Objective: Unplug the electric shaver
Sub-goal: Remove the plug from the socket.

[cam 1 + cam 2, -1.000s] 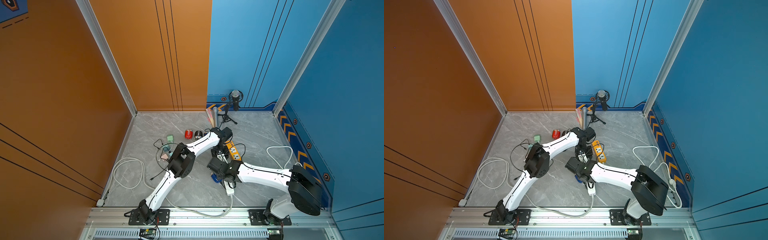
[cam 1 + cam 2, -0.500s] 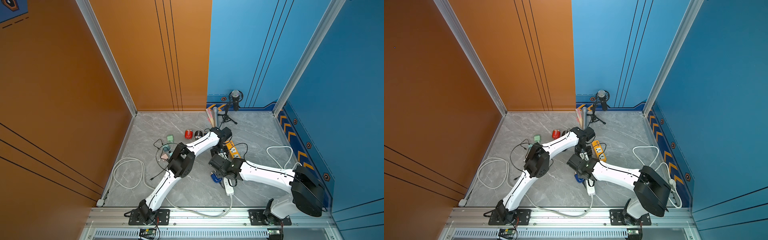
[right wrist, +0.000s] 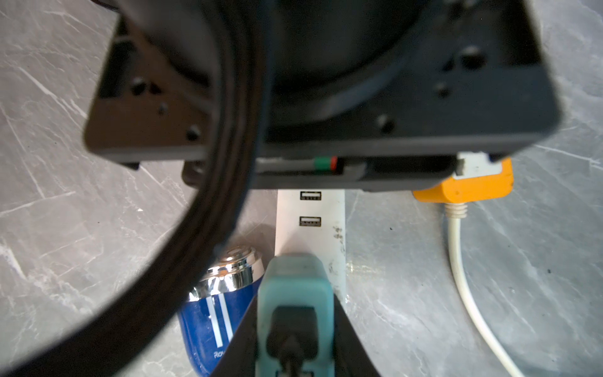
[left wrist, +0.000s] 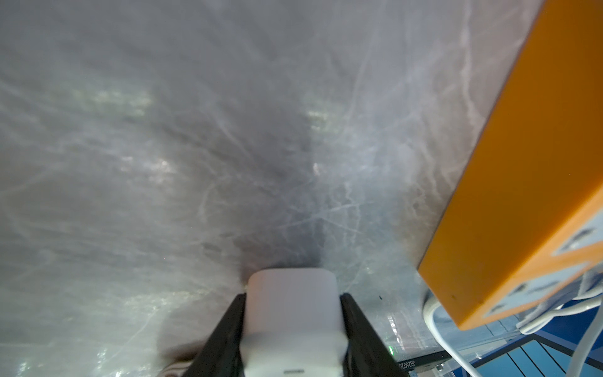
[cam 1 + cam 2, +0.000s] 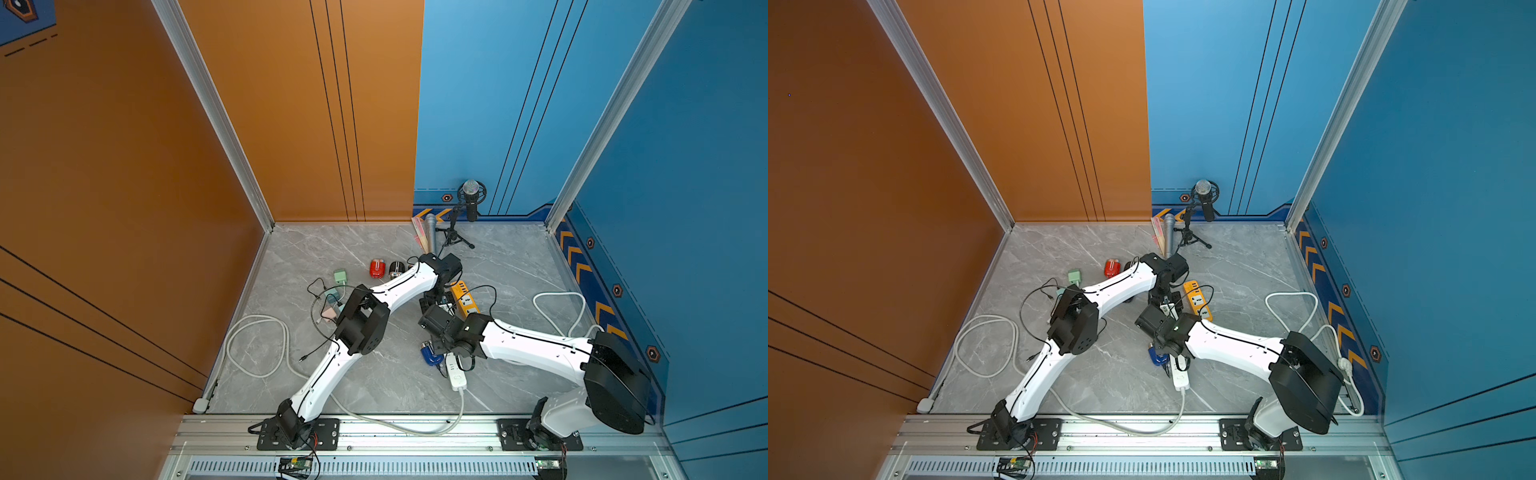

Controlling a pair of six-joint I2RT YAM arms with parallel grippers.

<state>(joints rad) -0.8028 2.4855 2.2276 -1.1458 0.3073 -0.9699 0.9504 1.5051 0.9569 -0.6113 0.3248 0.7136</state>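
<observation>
The right arm [image 5: 536, 349] is what has changed: over the last second its forearm and wrist have drawn a little farther from the front rail, toward the orange power strip [image 5: 465, 293]. The left arm [image 5: 399, 286] reaches across the grey marble surface [image 5: 365, 386] in the same pose as before. The white power strip [image 5: 455, 372] lies where it lay, running from the rail side up under both wrists, just beside the orange one. The blue and chrome electric shaver [image 3: 212, 313] has not shifted. It lies on its side on the surface against the white strip's edge, showing under the right wrist in both top views [image 5: 428, 355] [image 5: 1158, 356]. The right gripper [image 3: 295, 310] has its fingers clenched on a teal plug [image 3: 293, 284] above the white strip, near its two USB ports. Whether the plug is still seated cannot be told. The left gripper [image 4: 292, 295] grips the rounded far end of the white strip, pinned between both black fingers [image 4: 228, 326].
</observation>
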